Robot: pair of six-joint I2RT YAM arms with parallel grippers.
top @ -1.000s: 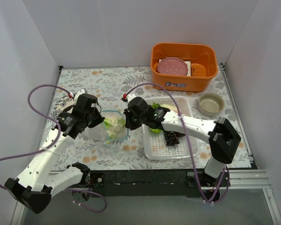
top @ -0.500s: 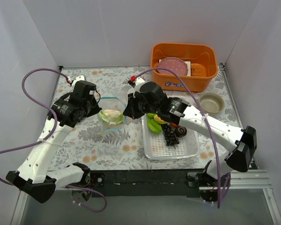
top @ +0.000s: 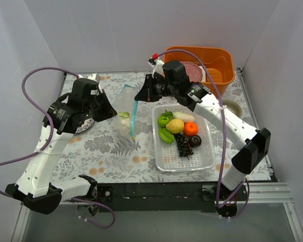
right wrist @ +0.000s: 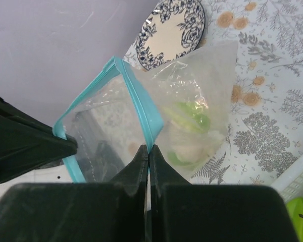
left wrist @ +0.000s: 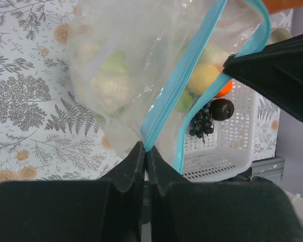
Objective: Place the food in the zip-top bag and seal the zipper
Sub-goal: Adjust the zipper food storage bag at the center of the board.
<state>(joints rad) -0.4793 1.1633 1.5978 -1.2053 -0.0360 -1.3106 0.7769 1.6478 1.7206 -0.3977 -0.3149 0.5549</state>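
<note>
The zip-top bag (top: 126,108) hangs above the table between my two grippers, its mouth held open. My left gripper (left wrist: 145,147) is shut on one side of the blue zipper (left wrist: 187,65), and my right gripper (right wrist: 149,149) is shut on the opposite side of the zipper (right wrist: 141,106). A white-green cabbage (right wrist: 192,133) lies in the bag's bottom. In the top view my left gripper (top: 114,114) and right gripper (top: 140,98) flank the bag. The remaining food lies in the perforated tray (top: 184,159): green pepper (top: 164,120), lemon (top: 175,126), orange (top: 191,129), grapes (top: 183,145), plum (top: 195,140), radish (top: 184,117).
An orange bin (top: 217,80) with a pink plate (top: 193,70) stands at the back right. A beige bowl (top: 236,107) sits beside the tray. A blue-patterned plate (right wrist: 171,30) lies under my left arm. White walls close in three sides.
Both grippers have lifted the bag off the table and carried it toward the back. The right arm has swung off the tray, uncovering the food there.
</note>
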